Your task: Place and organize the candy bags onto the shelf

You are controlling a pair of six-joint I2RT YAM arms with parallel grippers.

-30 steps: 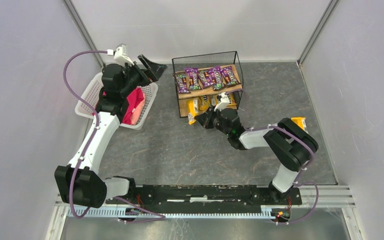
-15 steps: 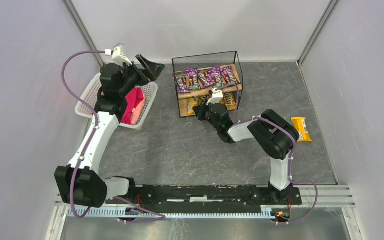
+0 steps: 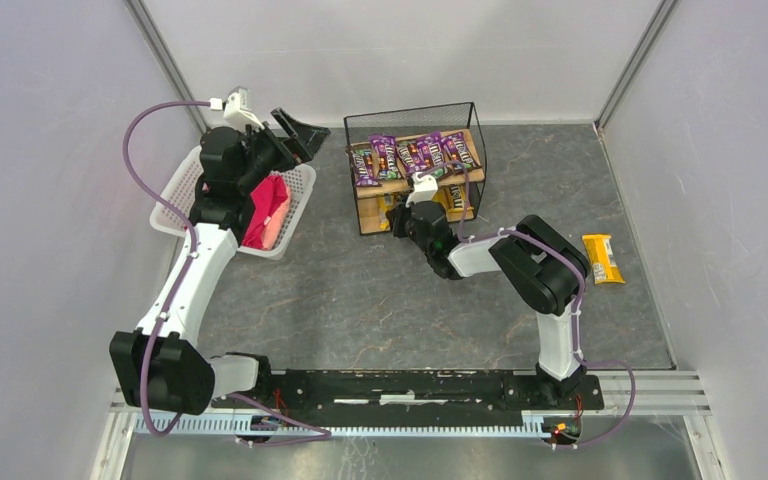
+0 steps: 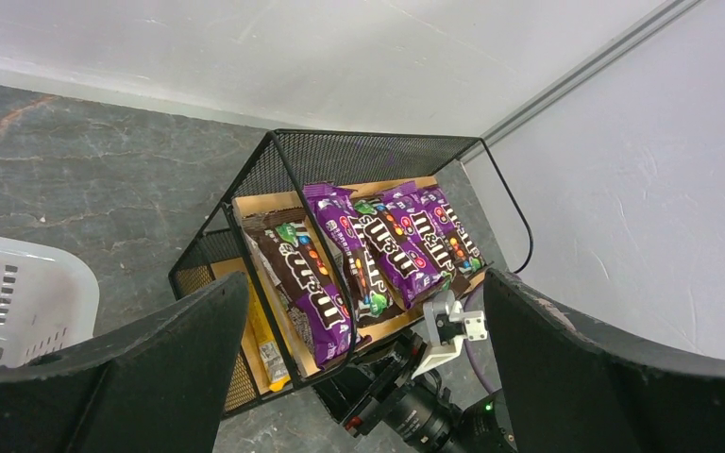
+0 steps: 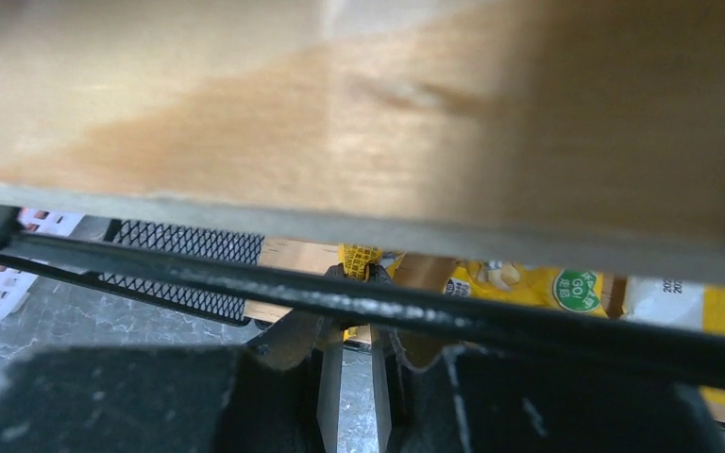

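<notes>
The shelf (image 3: 472, 120) stands at the back middle, with several purple candy bags (image 3: 410, 155) on its top board. Yellow bags (image 3: 457, 200) lie on the lower board. My right gripper (image 3: 399, 216) reaches into the left of the lower tier. In the right wrist view the gripper (image 5: 360, 275) is shut on the end of a yellow candy bag (image 5: 360, 257), under the top board (image 5: 359, 104). One more yellow bag (image 3: 601, 258) lies on the table at the right. My left gripper (image 3: 301, 131) is open and empty, left of the shelf (image 4: 274, 179).
A white lattice basket (image 3: 186, 184) holding a pink-red bundle (image 3: 269, 210) sits at the back left, under my left arm; its corner also shows in the left wrist view (image 4: 19, 302). Walls close in on the left, back and right.
My right gripper has pushed forward into the lower tier with the yellow bag. Its elbow swung left, uncovering the yellow bag on the table. The left arm has not moved.
</notes>
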